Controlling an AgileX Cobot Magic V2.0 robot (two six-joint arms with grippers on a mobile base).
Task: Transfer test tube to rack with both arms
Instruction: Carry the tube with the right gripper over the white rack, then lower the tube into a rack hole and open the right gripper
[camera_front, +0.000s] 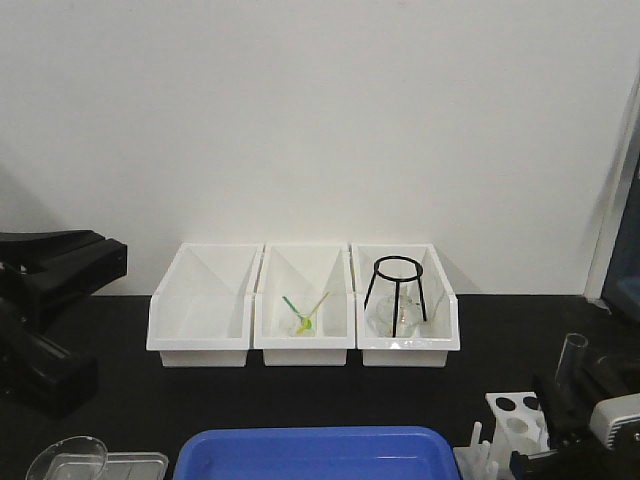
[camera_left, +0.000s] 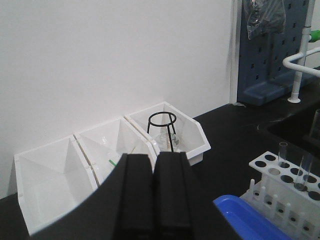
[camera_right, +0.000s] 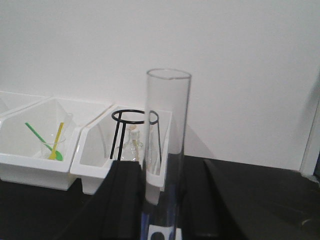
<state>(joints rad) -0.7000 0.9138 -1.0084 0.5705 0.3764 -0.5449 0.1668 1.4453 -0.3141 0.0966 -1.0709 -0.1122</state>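
Note:
My right gripper (camera_right: 167, 172) is shut on the test tube (camera_right: 168, 145), a slim clear glass tube held upright with its open rim on top. In the front view the tube (camera_front: 573, 358) stands in the right gripper (camera_front: 566, 405) at the lower right, just right of the white rack (camera_front: 515, 412). A bit of the rack shows under the tube in the right wrist view (camera_right: 162, 235). The left wrist view shows the rack (camera_left: 280, 187) with two slim clear tubes rising from it. My left gripper (camera_left: 153, 159) is shut and empty, and it sits at the far left in the front view (camera_front: 100, 262).
Three white bins stand in a row against the wall: left (camera_front: 200, 310), middle (camera_front: 303, 310) with green and yellow sticks, right (camera_front: 405, 310) with a black wire tripod and glassware. A blue tray (camera_front: 315, 452) lies at the front. A clear dish (camera_front: 68, 460) is front left.

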